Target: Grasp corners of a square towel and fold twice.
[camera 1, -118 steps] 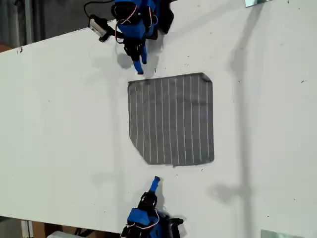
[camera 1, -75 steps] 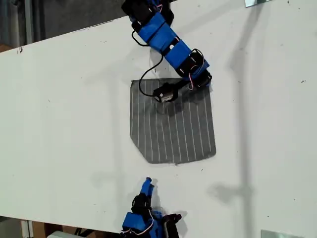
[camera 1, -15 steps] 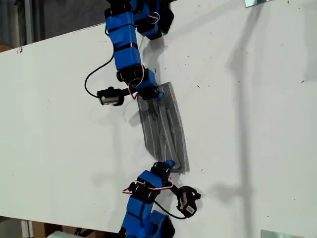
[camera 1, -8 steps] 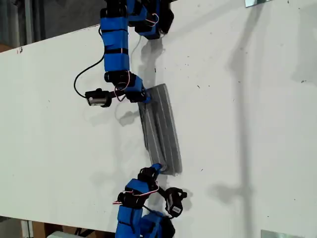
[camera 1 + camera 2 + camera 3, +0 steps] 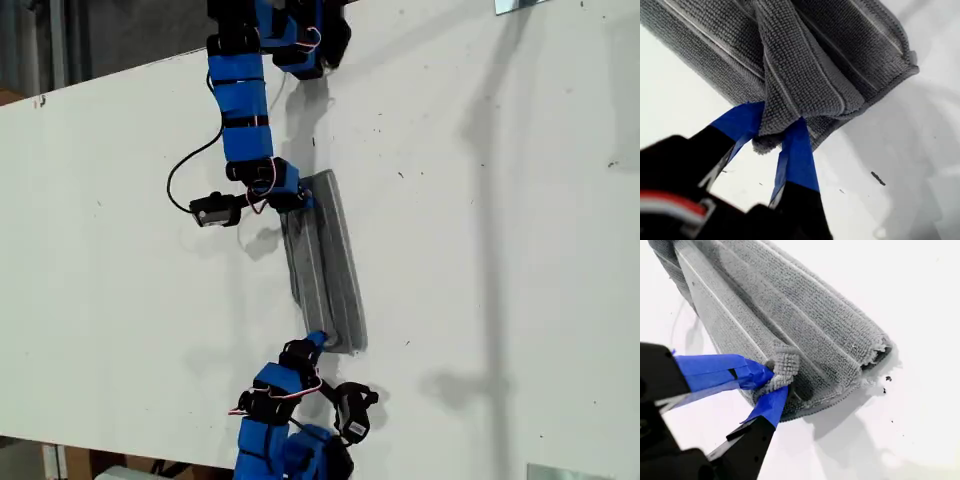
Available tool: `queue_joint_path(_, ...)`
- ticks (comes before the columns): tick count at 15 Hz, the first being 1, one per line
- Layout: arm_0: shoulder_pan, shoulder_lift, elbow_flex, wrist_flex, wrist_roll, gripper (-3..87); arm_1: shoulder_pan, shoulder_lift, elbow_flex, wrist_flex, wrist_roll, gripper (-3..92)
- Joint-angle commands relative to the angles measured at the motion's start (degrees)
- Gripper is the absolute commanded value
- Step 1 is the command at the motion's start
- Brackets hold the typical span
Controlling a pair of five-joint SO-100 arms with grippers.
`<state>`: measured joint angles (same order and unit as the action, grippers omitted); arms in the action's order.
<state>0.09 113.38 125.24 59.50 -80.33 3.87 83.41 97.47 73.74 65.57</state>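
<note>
The dark grey striped towel (image 5: 325,262) lies doubled over as a narrow strip on the white table (image 5: 500,250). My first gripper (image 5: 772,131) is shut on a bunched corner of the towel (image 5: 815,65), which sits pinched between its blue fingers. My second gripper (image 5: 777,377) is also shut, holding a small curled corner of the towel (image 5: 790,315). In the exterior view one arm's gripper (image 5: 296,200) is at the strip's far end and the other arm's gripper (image 5: 318,344) at its near end. The wrist views do not show which arm is which.
Both blue arms reach in from the table's far and near edges in the exterior view. A loose black cable (image 5: 195,165) hangs beside the far arm. Small dark specks (image 5: 887,378) dot the tabletop near the towel's end.
The towel, flat and square earlier, has been drawn into a narrow folded strip. Over the last half second the far arm shifted slightly towards the exterior view's right. The strip has barely moved.
</note>
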Motion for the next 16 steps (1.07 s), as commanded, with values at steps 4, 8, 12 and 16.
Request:
queue_joint_path(4, 6.33, 1.41, 1.49, -2.72, -1.93, -0.1, -3.43, 1.14, -1.41, 1.76, 1.85, -0.1)
queue_joint_path(8, 10.28, 1.85, -0.18, -3.34, -2.64, -0.1, -6.33, 1.14, -1.23, 6.42, 6.15, -0.1)
queue_joint_path(12, 10.37, 1.05, 0.53, -4.57, -2.9, -0.1, -9.67, 3.43, 2.55, 10.63, 13.18, -0.1)
queue_joint_path(16, 11.78, -2.55, 1.41, -7.82, -4.75, -0.1, -11.51, 1.49, 2.2, 9.58, 13.01, -0.1)
